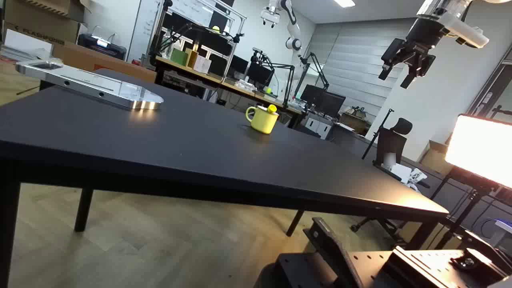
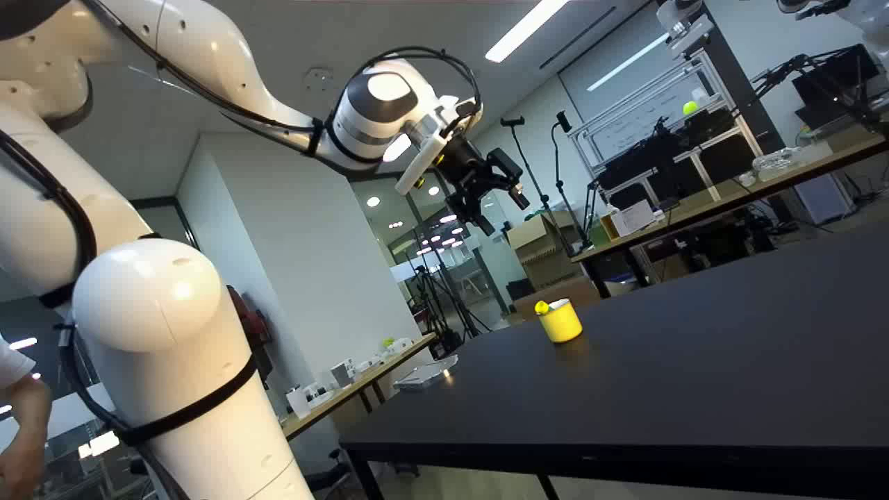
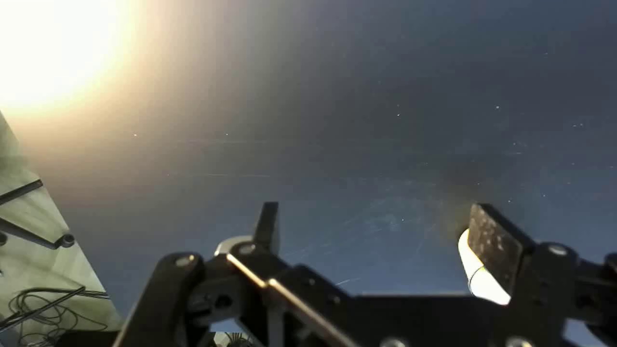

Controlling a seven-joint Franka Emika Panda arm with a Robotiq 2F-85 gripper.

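I have the hand (image 2: 504, 214) empty and spread wide, well above the bench (image 2: 694, 396); the yellow mug (image 2: 562, 323) stands upright there, below the hand and off to one side.

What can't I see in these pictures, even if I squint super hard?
Bottom of the yellow thing poking from the yellow mug: hidden by the mug's wall in both exterior views.

Part of the pale thing in the wrist view: hidden behind a finger of the end effector.

Face of the person in an exterior view: cut off by the left edge.

Whiteboard writing in an exterior view: too small.
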